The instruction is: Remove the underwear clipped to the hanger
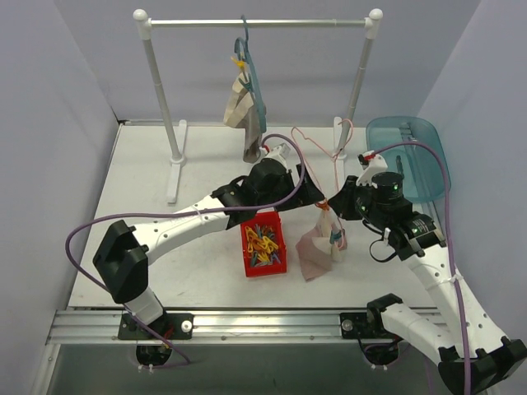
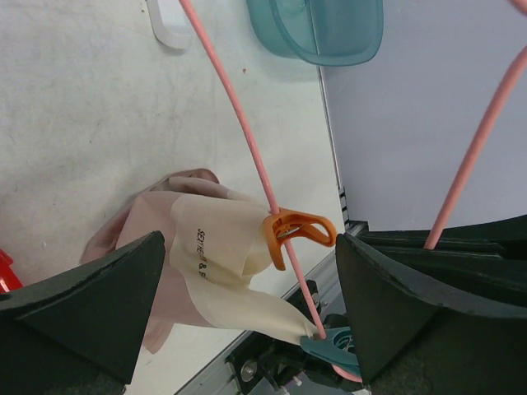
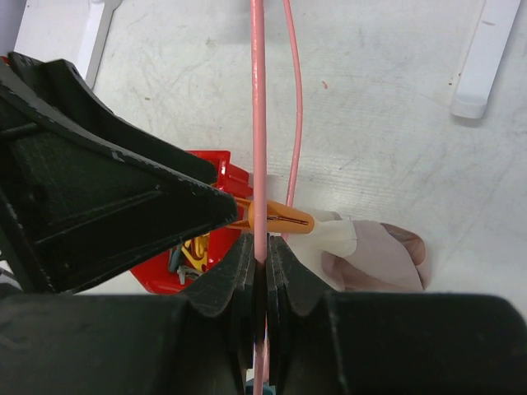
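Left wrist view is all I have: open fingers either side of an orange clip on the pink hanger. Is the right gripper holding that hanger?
Observer: Yes. The right gripper is shut on the pink hanger wire, right beside the orange clip.
Operator: Where is the clip bin?
Observer: The red bin sits just left of the underwear, with loose clips inside.
Operator: Anything on the rack?
Observer: One more garment hangs from a teal hanger on the rail.
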You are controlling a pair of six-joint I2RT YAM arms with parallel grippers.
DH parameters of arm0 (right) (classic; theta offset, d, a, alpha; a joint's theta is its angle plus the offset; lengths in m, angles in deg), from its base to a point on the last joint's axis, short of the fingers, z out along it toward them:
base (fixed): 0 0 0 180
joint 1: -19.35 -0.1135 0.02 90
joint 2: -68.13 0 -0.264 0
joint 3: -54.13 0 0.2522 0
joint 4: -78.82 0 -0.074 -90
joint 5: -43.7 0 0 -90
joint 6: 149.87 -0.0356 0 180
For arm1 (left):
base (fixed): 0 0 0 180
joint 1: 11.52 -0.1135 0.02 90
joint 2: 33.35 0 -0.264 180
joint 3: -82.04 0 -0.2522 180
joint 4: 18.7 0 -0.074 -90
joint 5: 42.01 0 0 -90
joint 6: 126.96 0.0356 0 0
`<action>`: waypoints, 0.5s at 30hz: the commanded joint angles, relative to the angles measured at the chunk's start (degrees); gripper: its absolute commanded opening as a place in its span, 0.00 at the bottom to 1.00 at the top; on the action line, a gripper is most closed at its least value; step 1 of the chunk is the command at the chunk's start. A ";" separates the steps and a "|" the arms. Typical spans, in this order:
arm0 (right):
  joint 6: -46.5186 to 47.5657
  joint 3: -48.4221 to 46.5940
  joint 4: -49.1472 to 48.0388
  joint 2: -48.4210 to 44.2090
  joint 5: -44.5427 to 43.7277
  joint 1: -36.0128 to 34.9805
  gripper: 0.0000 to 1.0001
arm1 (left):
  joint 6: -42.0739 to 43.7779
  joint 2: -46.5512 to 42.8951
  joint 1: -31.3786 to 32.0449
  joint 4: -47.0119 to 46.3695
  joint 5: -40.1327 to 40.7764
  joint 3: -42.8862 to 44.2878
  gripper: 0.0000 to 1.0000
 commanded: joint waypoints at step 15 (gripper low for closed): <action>1.77 -0.02 -4.49 0.66 -0.96 -1.62 0.00 | -6.08 -0.09 0.14 -1.48 2.21 2.57 0.93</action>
